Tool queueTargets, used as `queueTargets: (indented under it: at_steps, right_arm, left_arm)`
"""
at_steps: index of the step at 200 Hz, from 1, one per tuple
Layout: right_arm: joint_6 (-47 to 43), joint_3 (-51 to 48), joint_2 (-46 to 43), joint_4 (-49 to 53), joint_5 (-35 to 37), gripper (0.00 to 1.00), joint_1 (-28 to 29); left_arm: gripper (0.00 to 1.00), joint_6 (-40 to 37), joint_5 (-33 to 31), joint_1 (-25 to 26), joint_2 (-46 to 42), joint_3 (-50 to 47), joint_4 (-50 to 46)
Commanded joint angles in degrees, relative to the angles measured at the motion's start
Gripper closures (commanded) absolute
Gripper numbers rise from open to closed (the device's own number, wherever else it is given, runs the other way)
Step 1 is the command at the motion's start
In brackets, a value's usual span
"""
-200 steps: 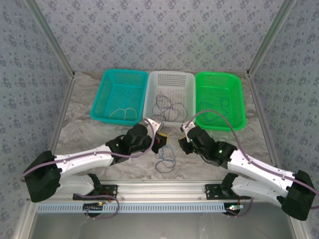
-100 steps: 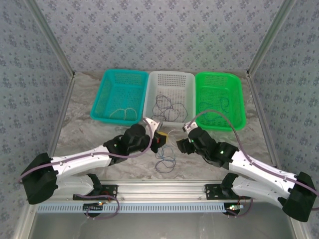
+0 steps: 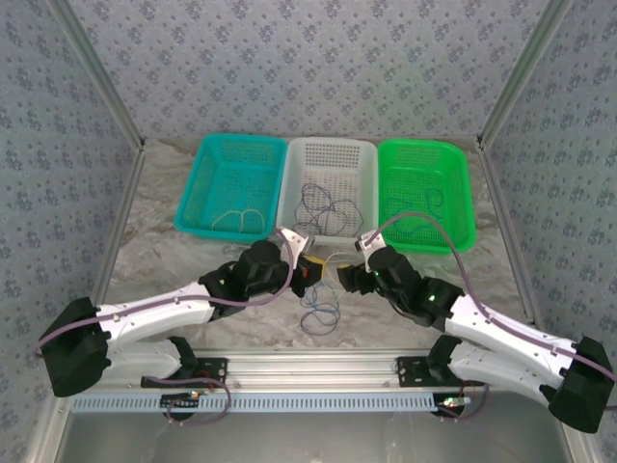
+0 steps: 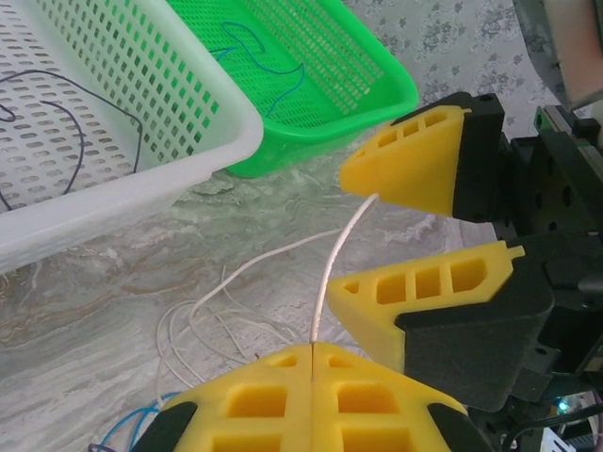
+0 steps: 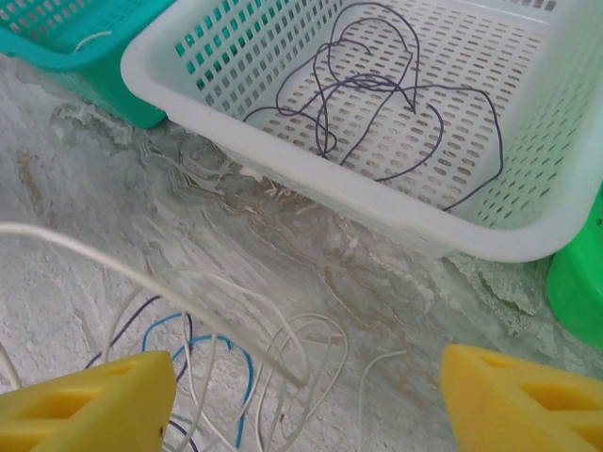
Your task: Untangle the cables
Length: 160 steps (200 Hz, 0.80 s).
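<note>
The cables (image 3: 320,313) lie as a loose heap of hair-thin white, blue and dark loops on the veined, marble-look table (image 3: 164,260). Just behind them stand perforated plastic baskets: teal (image 3: 241,154), white (image 3: 333,159) and green (image 3: 424,159).

The left wrist view shows the left gripper (image 4: 311,350), its ribbed yellow fingers pressed together on a white cable (image 4: 326,278). That strand rises between the spread fingers of the right gripper (image 4: 337,231).

The right wrist view shows dark loops (image 5: 377,104) lying in the white basket.
</note>
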State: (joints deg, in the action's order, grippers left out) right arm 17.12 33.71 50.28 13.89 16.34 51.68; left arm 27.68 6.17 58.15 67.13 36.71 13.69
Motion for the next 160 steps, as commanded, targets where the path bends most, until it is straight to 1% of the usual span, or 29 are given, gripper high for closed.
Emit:
queueTargets:
  at_steps: [1, 22, 32, 43, 57, 70, 79, 89, 111, 121, 129, 160]
  right_arm:
    - [-2.2, -0.4, 0.7, -3.6, 1.1, 0.25, 0.3]
    - [-4.9, 0.3, 3.5, -5.7, 1.7, 0.26, 0.2]
    - [-5.8, 0.8, 4.5, -6.2, 2.0, 0.29, 0.3]
    - [-6.3, 1.3, 5.2, -6.7, 2.4, 0.41, 0.3]
    - [-6.7, 1.3, 4.8, -7.2, 3.6, 0.6, 0.3]
    - [-6.9, 1.2, 3.8, -6.8, 5.2, 0.75, 0.3]
    - [-7.3, 1.3, 2.8, -6.3, 5.5, 0.83, 0.3]
    - [-7.8, 1.4, 1.7, -5.8, 5.4, 0.89, 0.3]
    - [-8.3, 2.2, -0.2, -4.4, 5.5, 0.95, 0.3]
    - [-8.5, 2.5, -0.9, -4.0, 5.4, 0.97, 0.4]
    - [-8.7, 2.8, -1.3, -4.0, 5.4, 0.97, 0.4]
    - [-9.4, 4.9, -1.7, -3.7, 6.0, 0.99, 1.2]
  left_arm:
    - [1.0, 0.9, 3.2, 0.2, -0.1, 1.2, 3.5]
    - [1.0, 1.4, 5.9, 0.2, 0.2, 1.3, 5.5]
    - [1.0, 1.5, 7.2, 0.2, 0.4, 1.5, 5.9]
    - [1.0, 1.7, 7.8, 0.2, 0.5, 1.6, 5.9]
    - [1.0, 1.8, 8.0, 0.2, 0.2, 1.1, 5.7]
    - [1.0, 2.0, 7.5, 0.2, -0.4, 0.4, 5.6]
    - [1.0, 1.9, 7.2, 0.3, -1.0, 0.0, 5.5]
    - [1.0, 1.7, 6.5, 0.3, -1.7, -0.3, 5.0]
    - [0.87, 1.2, 3.8, 0.2, -3.3, -0.7, 3.3]
    - [0.74, 1.2, 2.2, 0.2, -4.0, -0.9, 2.6]
    - [0.66, 1.3, 1.1, 0.2, -4.3, -0.9, 2.0]
    - [0.54, 1.8, -0.2, 0.3, -4.6, -1.3, 1.7]
